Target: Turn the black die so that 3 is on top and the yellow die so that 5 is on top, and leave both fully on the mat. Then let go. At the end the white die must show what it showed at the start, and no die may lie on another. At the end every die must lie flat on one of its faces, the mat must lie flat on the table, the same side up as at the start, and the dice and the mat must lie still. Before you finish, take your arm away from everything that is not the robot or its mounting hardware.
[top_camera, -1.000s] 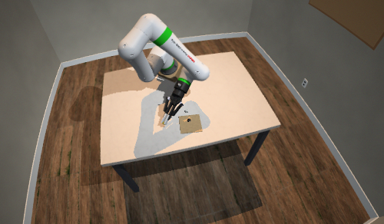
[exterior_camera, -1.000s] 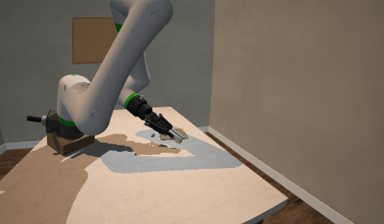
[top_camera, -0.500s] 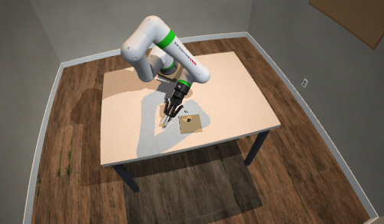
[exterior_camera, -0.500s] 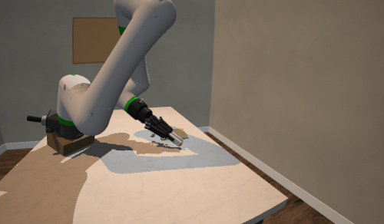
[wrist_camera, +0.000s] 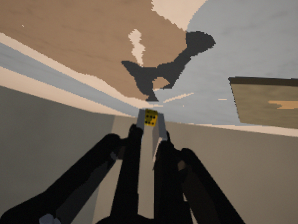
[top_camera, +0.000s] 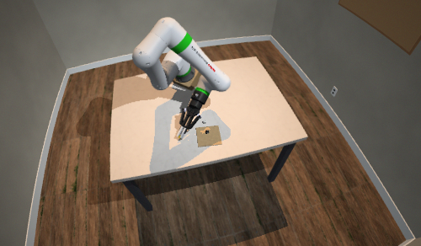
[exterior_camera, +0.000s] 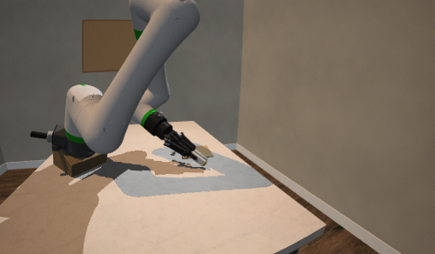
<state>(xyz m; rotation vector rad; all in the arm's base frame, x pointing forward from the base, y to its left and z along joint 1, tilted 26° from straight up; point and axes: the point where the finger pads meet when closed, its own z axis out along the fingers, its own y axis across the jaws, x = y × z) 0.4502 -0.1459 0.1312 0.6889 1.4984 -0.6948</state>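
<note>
The lettering on the arm [top_camera: 203, 63] is too small to read.

The arm [top_camera: 178, 46] is white with green bands, and its hand [top_camera: 180, 135] is black. The yellow die [wrist_camera: 150, 119] bears dark pips. The mat [top_camera: 209, 136] is tan-brown with a black die [top_camera: 207, 131] on it. The counter [top_camera: 262, 105] is pale beige.
</note>
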